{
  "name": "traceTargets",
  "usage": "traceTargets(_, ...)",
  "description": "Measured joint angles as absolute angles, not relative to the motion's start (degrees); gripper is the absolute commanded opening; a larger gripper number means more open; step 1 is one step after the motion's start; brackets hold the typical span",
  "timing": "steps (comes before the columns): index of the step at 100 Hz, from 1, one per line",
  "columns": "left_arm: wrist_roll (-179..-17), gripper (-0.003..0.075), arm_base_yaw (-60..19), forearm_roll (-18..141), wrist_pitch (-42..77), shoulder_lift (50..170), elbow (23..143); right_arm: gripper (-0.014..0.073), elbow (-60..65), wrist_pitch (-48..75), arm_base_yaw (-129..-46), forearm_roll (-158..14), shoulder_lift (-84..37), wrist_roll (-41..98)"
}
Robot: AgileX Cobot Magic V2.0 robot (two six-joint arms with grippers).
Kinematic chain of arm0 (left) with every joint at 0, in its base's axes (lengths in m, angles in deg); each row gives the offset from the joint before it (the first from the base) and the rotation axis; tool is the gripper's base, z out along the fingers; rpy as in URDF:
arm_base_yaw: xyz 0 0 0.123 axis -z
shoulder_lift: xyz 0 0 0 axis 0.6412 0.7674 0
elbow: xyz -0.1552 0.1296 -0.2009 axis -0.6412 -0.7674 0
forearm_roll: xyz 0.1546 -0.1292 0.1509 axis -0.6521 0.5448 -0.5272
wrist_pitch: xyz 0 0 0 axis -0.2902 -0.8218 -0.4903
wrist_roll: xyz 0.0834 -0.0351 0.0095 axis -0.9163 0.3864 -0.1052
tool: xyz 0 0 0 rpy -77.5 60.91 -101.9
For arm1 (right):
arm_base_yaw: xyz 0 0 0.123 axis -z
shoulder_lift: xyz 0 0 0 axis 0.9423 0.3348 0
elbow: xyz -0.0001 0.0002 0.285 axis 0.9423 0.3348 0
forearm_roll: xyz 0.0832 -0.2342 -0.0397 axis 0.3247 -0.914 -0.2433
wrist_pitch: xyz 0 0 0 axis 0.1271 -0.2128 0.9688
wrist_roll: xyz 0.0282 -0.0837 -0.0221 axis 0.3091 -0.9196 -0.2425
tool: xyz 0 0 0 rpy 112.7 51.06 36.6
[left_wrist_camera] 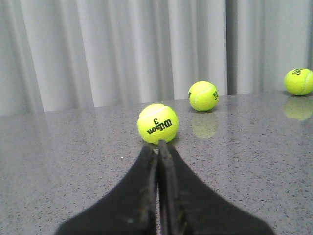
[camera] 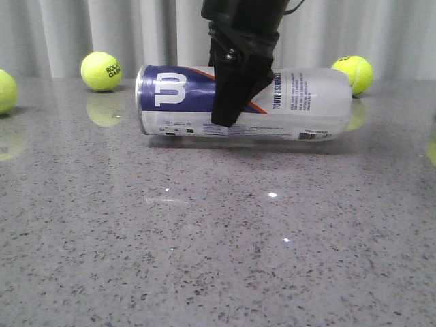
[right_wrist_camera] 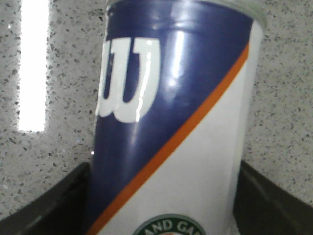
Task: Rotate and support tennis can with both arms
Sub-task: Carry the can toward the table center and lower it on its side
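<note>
The tennis can (camera: 245,102) lies on its side on the speckled grey worktop (camera: 218,259), long axis across my front view, navy band with the white W toward the left end, barcode toward the right. My right hand (camera: 230,112) comes down from above over the can's middle; one black tapered finger (camera: 235,95) crosses the label's near face, its tip close to the lower edge. I judge this placement is for gripping the can across its width, near mid-length, so it can be turned without tipping.

The right wrist view shows what the front view hides: the can (right_wrist_camera: 171,137) fills the frame between two dark fingers (right_wrist_camera: 44,205), one on each side and seemingly against the wall. So I read this hand as closed about the can, though the contact itself is too blurred at the frame's edge to confirm.

The left hand (left_wrist_camera: 158,147) appears only in its own wrist view: its fingers are pressed together, holding nothing, pointing at a tennis ball marked Wilson 3 (left_wrist_camera: 158,124); two more balls (left_wrist_camera: 203,95) lie farther off before the curtain (left_wrist_camera: 98,49). The can is absent from that view, so I judge the supporting arm is not yet engaged. The front view adds balls (camera: 101,71) behind the can's ends.
</note>
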State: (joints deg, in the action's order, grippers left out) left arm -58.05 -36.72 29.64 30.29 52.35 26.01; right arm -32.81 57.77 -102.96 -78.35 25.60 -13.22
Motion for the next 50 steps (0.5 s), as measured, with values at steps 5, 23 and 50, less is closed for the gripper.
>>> traceTargets(5,-58.0,-0.0021,-36.7,29.6,30.3,52.4,26.0,0.0262,-32.8,57.9,-103.0,-78.3,25.7,-13.2)
traceTargets(23,-58.0,-0.0021,-36.7,29.6,30.3,52.4,26.0,0.0281,-32.8,58.3,-103.0,-78.3,25.7,-13.2)
traceTargets(50,-58.0,-0.0021,-36.7,29.6,30.3,52.4,26.0,0.0611,-32.8,60.4,-103.0,-78.3,25.7,-13.2)
